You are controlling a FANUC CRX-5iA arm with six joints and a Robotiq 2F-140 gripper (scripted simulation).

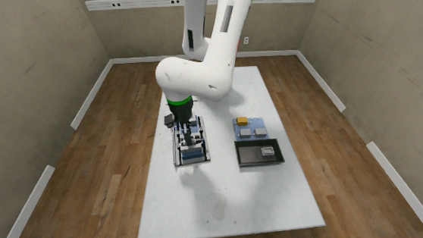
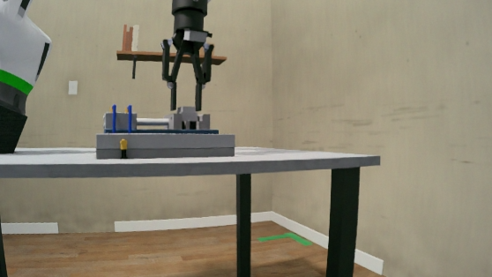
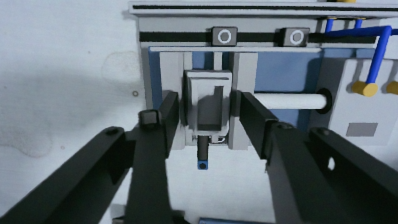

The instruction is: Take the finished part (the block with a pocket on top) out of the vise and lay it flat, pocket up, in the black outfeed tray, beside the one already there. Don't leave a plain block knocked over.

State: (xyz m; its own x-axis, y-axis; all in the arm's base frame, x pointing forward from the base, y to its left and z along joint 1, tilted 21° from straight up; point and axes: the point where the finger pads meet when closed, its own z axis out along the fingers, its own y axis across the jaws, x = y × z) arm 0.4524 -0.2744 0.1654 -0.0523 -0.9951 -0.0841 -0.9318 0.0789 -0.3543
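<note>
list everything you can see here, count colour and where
table: 1, white top on dark legs, middle of the room
vise: 1, grey with blue parts, on the table under the tool
finished part: 1, grey with a pocket on top, in the vise between the fingers
outfeed tray: 1, black, on the table beside the vise
pocketed block: 1, grey, lying in the tray
blue plate: 1, just behind the tray
plain blocks: 2, grey, on the blue plate
orange block: 1, at the back of the blue plate
wall shelf: 1, brown, on the wall
arm: 1, white with a green band
tool: 1, black, open, fingers either side of the part
</note>
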